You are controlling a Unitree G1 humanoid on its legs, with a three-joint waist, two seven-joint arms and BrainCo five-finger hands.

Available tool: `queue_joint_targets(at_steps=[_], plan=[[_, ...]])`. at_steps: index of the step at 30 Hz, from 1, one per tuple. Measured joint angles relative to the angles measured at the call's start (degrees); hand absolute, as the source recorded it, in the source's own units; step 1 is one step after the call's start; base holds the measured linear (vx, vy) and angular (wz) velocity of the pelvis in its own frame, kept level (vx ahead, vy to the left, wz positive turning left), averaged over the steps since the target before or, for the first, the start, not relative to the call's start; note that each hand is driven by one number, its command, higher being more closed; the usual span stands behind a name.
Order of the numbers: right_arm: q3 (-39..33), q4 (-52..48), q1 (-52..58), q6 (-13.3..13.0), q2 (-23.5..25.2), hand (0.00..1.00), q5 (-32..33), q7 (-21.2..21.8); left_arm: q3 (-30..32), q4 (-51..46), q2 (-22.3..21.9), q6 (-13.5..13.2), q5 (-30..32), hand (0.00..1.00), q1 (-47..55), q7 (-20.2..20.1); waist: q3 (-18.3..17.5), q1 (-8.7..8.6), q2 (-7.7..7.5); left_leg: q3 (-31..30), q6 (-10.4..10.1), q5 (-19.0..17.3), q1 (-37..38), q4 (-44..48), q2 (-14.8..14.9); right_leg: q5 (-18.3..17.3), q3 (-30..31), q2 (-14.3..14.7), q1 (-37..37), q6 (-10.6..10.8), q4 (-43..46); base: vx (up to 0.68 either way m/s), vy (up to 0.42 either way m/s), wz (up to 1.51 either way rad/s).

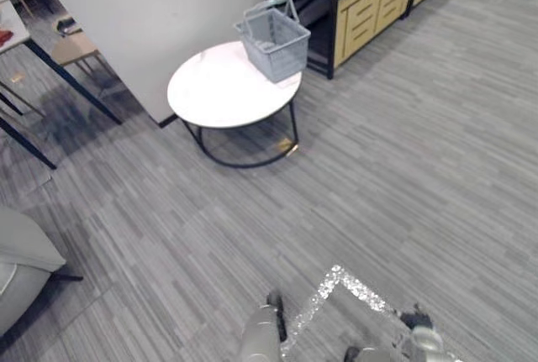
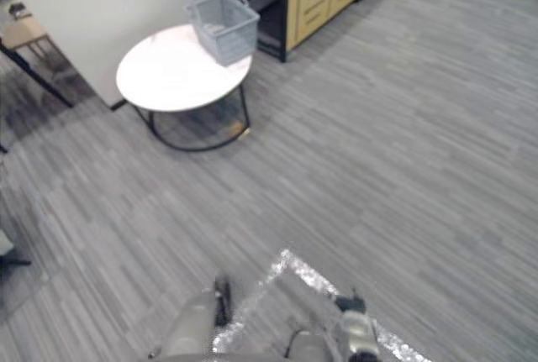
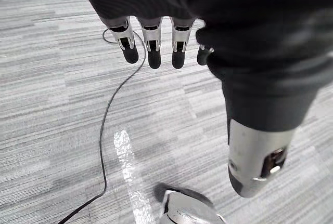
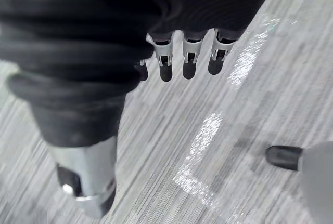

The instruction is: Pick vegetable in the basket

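Ahead, the grey basket [image 1: 274, 41], handles up, sits on a white table [image 1: 214, 93]; left hand [image 3: 152, 39] and right hand [image 4: 190, 52] hang spread.

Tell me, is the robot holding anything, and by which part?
Nothing: left hand and right hand hang open, empty; the basket stands on the white table.

No words, labels, numbers or signs can be read. The grey basket [image 1: 273, 40] on the round white desk [image 1: 210, 97], well ahead of the left robot hand [image 3: 152, 47], carries no print that can be made out. Any marking on the yellow drawer fronts [image 1: 370, 13] beyond it is too small to tell.
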Motion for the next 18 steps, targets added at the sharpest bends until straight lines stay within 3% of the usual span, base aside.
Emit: queue_joint_targets(at_steps=[2, 3, 4, 6, 8, 9, 10, 12, 15, 17, 18], plan=[[1.17, -0.46, 0.41, -0.37, -0.25, 0.0, 0.02, -0.01, -0.66, 1.15, -0.35, 0.16, -0.02, 0.0, 0.88, 0.15, -0.35, 0.31, 1.06, -1.12, -0.32, 0.99, 1.02, -3.63, 0.57, -1.46, 0.85, -0.45, 2.88, 2.36, -0.75, 0.41, 0.366, -0.14], [1.21, 0.02, 0.68, -0.39, -0.38, 0.0, 0.02, -0.01, -1.49, 1.91, -0.2, 0.35, -0.05, 0.0, 1.34, 0.01, -0.23, 0.29, 0.62, -1.48, -0.89, 6.46, 1.67, -2.59, 0.01, -1.99, 1.53, -1.53, 5.07, 3.26, -2.04, 0.56, 0.481, -0.26], [1.3, 2.53, 0.45, -0.37, 0.99, 0.0, 0.01, 0.37, -2.52, 2.2, 1.93, 0.65, -0.03, 0.0, 1.76, 0.06, -1.18, 0.89, -2.06, 0.33, 0.37, 4.16, 1.03, 2.04, -2.41, -0.82, 4.19, -4.0, 6.4, 3.16, -4.45, 0.47, 0.377, -0.21], [1.21, 3.26, 0.34, -0.45, 1.7, 0.0, -0.01, 0.68, -3.61, 2.13, 2.64, 0.6, -0.02, 0.0, 1.12, 0.29, -1.51, 1.03, -3.03, 1.21, 1.52, 1.3, -0.46, 6.58, -3.04, 2.75, 6.05, -5.09, 5.92, 3.92, -4.51, 0.4, 0.319, -0.19], [-0.09, 4.68, 1.59, -0.47, 1.56, 0.0, -0.82, 0.78, -5.28, 2.16, 3.83, 0.79, 0.32, 0.0, -0.31, 0.41, -2.09, 0.72, -4.01, 2.55, 4.53, -3.0, 0.23, 10.55, -4.96, 6.75, 9.1, -7.63, 3.82, 5.13, 2.18, 0.47, 0.364, -0.17], [-1.31, 5.3, 2.16, -0.37, 1.36, 0.0, -1.53, 0.76, -5.87, 2.05, 4.34, 0.77, 0.65, 0.0, -0.41, 0.42, -2.05, 0.43, -4.07, 3.01, 5.07, -4.39, 1.99, 9.97, -5.86, 8.85, 10.31, -8.46, 0.99, 4.75, 9.25, 0.58, 0.426, -0.09], [-3.5, 6.18, 3.25, -0.19, 1.45, 0.0, -1.56, 0.76, -6.73, 2.02, 4.62, 0.84, 1.12, 0.0, -0.53, 0.43, -1.94, -0.61, -4.24, 3.46, 5.63, -5.94, 5.93, 7.91, -6.67, 17.04, 11.76, -9.82, -5.31, 2.7, 22.8, 0.41, 0.306, -0.1], [-6.26, 5.7, 3.9, -0.32, 1.27, 0.0, -1.5, -0.13, -8.31, 1.96, 5.52, 1.22, 1.23, 0.0, -0.5, 0.71, -1.62, -1.04, -4.23, 4.93, 6.68, -7.65, 11.32, 5.43, -7.09, 24.65, 13.26, -10.77, -11.09, 0.53, 36.06, 0.39, 0.238, -0.2], [-8.8, 6.21, 5.19, -0.18, 1.16, 0.0, -1.5, -0.66, -8.48, 0.68, 5.8, 1.07, 1.48, 0.0, -1.63, 1.32, -1.49, -1.41, -4.8, 4.78, 7.45, -8.47, 17.68, 2.48, -7.56, 17.53, 12.43, -8.32, -18.07, -0.47, 48.75, 0.38, 0.116, -0.01], [-11.87, 6.45, 6.76, 0.61, 1.82, 0.0, -1.45, -1.23, -7.96, 0.25, 5.43, 0.77, 2.97, 0.0, -2.63, 1.66, -1.18, -2.19, -4.58, 4.74, 7.44, -8.47, 23.6, -1.68, -7.55, 10.69, 6.78, -6.79, -22.04, -0.59, 44.65, 0.33, 0.011, 0.06], [-13.3, 6.28, 7.58, 0.98, 2.32, 0.0, -1.35, -1.43, -6.7, -0.26, 4.86, 0.77, 3.01, 0.0, -2.84, 1.86, -0.91, -2.23, -4.39, 5.3, 7.41, -8.55, 25.66, -2.82, -7.32, 9.94, 4.08, -6.54, -22.32, -0.96, 39.12, 0.23, -0.019, -0.04]])
